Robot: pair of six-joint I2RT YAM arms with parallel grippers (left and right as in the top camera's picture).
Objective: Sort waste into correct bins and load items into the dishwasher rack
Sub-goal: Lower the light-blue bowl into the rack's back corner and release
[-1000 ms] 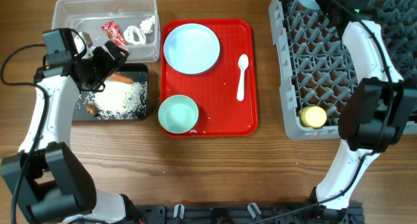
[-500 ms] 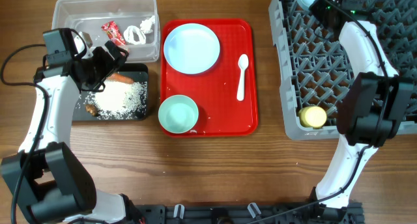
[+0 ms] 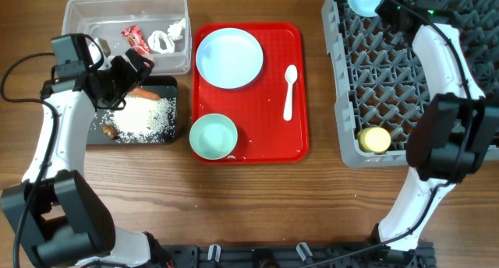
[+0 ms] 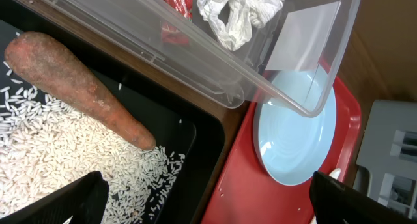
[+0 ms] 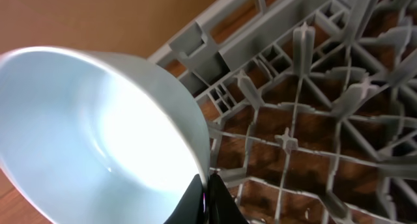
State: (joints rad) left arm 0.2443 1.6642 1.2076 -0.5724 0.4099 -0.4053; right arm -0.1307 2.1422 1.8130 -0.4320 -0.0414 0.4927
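1. Wooden counter (image 3: 257, 206): carries all items. Landmark for all positions: the flat red plastic tray (image 3: 269, 135) at its centre.
2. Large grey plastic dishwasher rack (image 3: 366, 65) with upright pegs: right of the tray, apart from it.
3. Clear rectangular plastic tub (image 3: 86, 19): left of the tray's far half, just beside it.
4. Shallow black rectangular tub (image 3: 169, 139): left of the tray's near half, just beside it.
5. Round light blue plate (image 3: 229, 58): flat on the tray's far half.
6. Light blue bowl (image 5: 98, 139): tilted over the rack's far corner nearest the tray.
7. Right claw (image 5: 208, 198): clenched on the rim of the light blue bowl.
8. Left claw (image 4: 205, 201): released, fingers spread wide, above the black tub and gripping nothing.
9. Mint-green bowl (image 3: 213, 136): upright on the tray's near-left corner.
10. Loose white rice (image 3: 144, 120) and 1 orange carrot (image 4: 78, 94): in the black tub; the carrot lies at the rice's far edge.
11. White plastic spoon (image 3: 289, 93): on the tray's right side.
12. Small yellow cup (image 3: 374, 139): in the rack's near corner nearest the tray.
13. Red snack wrapper (image 3: 135, 39) and crumpled white scrap (image 3: 168, 38): in the clear tub.
14. Small brown food lump (image 3: 109, 131): in the black tub, at the end away from the tray.
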